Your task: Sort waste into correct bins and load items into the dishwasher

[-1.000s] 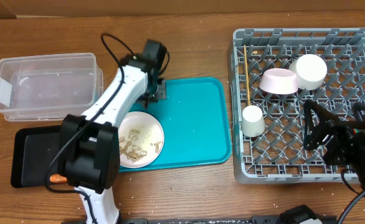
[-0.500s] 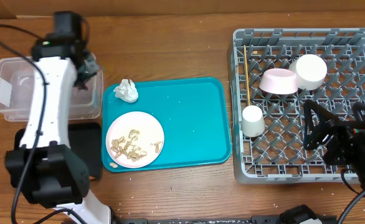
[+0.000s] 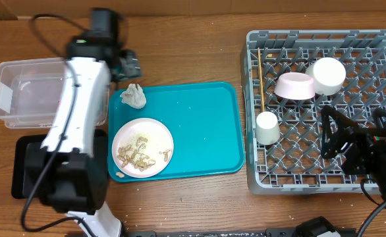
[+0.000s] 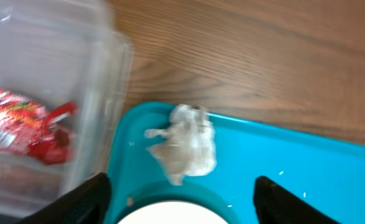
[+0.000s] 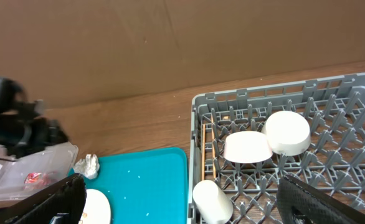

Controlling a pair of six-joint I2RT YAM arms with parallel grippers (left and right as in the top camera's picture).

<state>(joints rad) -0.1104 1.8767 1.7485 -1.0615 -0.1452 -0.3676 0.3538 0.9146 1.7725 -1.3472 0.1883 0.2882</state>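
Left tool (image 4: pixel 185 199) hovers over teal tray (image 3: pixel 206 131) far-left corner, fingers spread wide, nothing between.
Crumpled white wrapper (image 4: pixel 185 146) lies in that corner, just inside rim, near round white plate (image 3: pixel 161 133) carrying peanut shells (image 3: pixel 139 153).
Red snack wrapper (image 4: pixel 27 124) sits in clear container (image 3: pixel 22 92), left of tray.
Risks:
- finger lands on tray rim
- shallow pinch catches 1 loose fold, wrapper drops onto bench (image 3: pixel 199 59)
- finger nudges plate, scatters scraps

Right tool (image 5: pixel 182 208) spread, empty, over dish rack (image 3: pixel 292 164), right of tray.
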